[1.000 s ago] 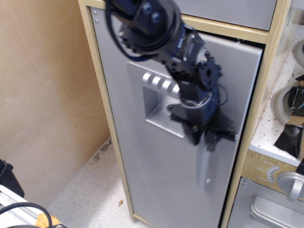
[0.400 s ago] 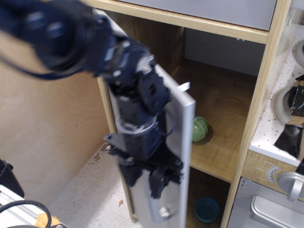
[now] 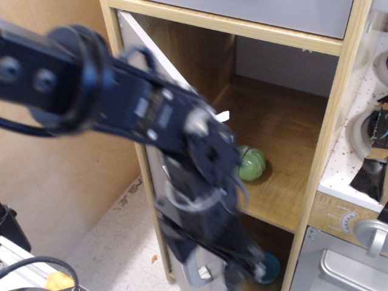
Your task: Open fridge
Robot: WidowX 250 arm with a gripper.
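The fridge (image 3: 285, 42) is a tall light-wood cabinet and it stands open, with its wooden shelves (image 3: 279, 127) showing. Its silver-grey door (image 3: 136, 37) is swung far out to the left, and my blurred black arm hides most of it. My gripper (image 3: 225, 274) is low at the door's free edge. It is opening at the lower end of the curved silver handle (image 3: 199, 271), though motion blur softens the fingers. The dispenser recess is hidden.
A green round object (image 3: 252, 163) lies on the middle shelf and a blue bowl (image 3: 268, 267) sits on the lower one. The grey oven door with its knob (image 3: 370, 233) is at the lower right. A wooden wall (image 3: 54, 182) stands at the left.
The door went from shut to wide open, swinging left. My arm followed it leftward with the handle held. The inside shelves, green object and blue bowl came into view.
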